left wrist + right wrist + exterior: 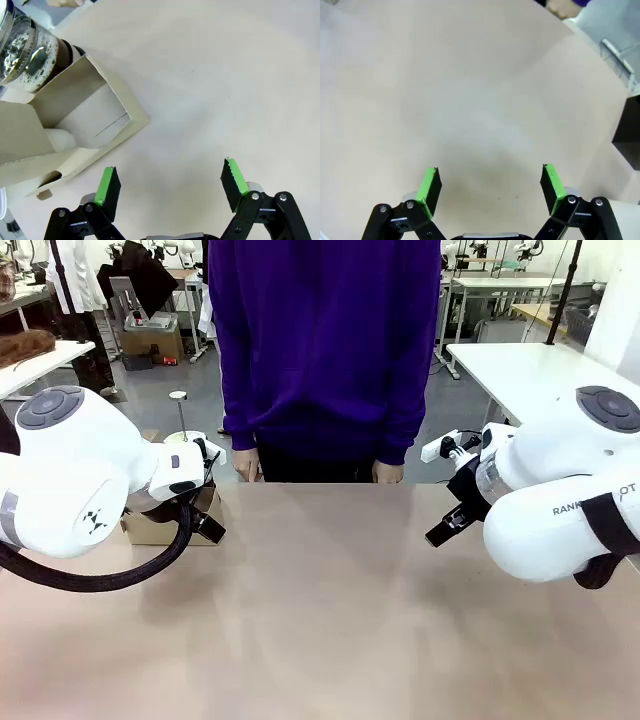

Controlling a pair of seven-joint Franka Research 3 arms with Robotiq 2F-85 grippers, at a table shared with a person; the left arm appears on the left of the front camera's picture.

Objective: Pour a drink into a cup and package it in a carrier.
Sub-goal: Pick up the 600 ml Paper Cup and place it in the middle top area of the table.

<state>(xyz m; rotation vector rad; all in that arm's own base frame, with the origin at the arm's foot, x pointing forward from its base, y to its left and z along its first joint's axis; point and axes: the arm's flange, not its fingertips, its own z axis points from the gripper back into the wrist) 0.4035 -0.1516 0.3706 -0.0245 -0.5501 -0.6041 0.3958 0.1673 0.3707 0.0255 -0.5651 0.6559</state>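
Both grippers idle, jaws spread; carrier and jug sit at the left arm's side

We find the left gripper (170, 184) and right gripper (490, 186) wide apart and empty over the bare table (470, 90). The cardboard carrier (85, 107) lies just beside the left gripper, with the glass press jug (22, 50) of dark drink (61, 50) close behind it. We judge the jug heavy, smooth and breakable, best gripped squarely on the body; the carrier is light and bends

Wide bare table (320, 620) mid-stretch; carrier (20, 135) and glass jug (25, 50) crowd the left, black box (629, 132) off to one side.
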